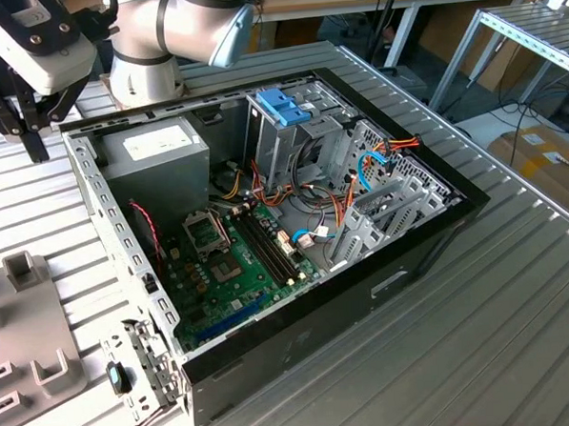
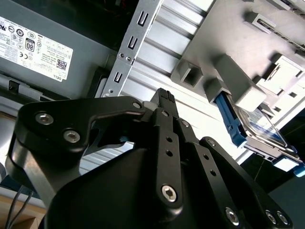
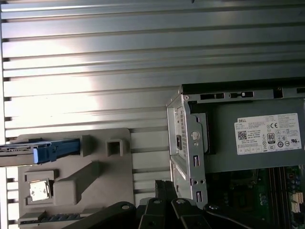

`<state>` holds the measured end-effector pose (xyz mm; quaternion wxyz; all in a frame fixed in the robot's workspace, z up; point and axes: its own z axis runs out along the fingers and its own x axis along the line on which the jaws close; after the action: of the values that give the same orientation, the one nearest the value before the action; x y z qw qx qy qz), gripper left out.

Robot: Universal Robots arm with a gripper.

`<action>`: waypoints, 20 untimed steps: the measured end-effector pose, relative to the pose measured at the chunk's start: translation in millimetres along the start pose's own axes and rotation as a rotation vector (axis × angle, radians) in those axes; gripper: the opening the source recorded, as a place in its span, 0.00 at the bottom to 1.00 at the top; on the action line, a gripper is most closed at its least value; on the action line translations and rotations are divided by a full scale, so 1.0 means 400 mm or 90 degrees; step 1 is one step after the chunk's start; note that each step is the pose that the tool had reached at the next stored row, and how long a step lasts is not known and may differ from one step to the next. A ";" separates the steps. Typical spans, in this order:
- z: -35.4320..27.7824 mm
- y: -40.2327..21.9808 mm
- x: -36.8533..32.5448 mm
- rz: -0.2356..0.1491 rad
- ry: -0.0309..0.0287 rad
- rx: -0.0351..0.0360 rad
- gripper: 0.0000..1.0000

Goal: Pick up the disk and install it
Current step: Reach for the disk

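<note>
Beside the open computer case [image 3: 193, 143], the silver-grey disk [image 2: 261, 126] with its blue carrier rail stands on edge in a grey fixture [image 2: 224, 28], apart from the gripper [image 2: 164, 94], whose jaws are closed together, empty.

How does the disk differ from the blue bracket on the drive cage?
The disk sits in the grey fixture on the table, outside the case; the bracket sits atop the cage inside it. The disk is silver-grey, edged with a blue rail; the bracket is all blue plastic. Both carry blue plastic.
</note>
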<state>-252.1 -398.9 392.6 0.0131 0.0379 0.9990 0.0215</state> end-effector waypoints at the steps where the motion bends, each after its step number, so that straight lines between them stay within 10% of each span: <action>1: 0.000 0.000 0.003 0.000 0.0000 0.0000 0.11; 20: -0.002 -0.006 0.078 0.000 0.0000 0.0000 0.11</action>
<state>-283.5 -399.0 392.4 0.0131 0.0378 0.9990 0.0215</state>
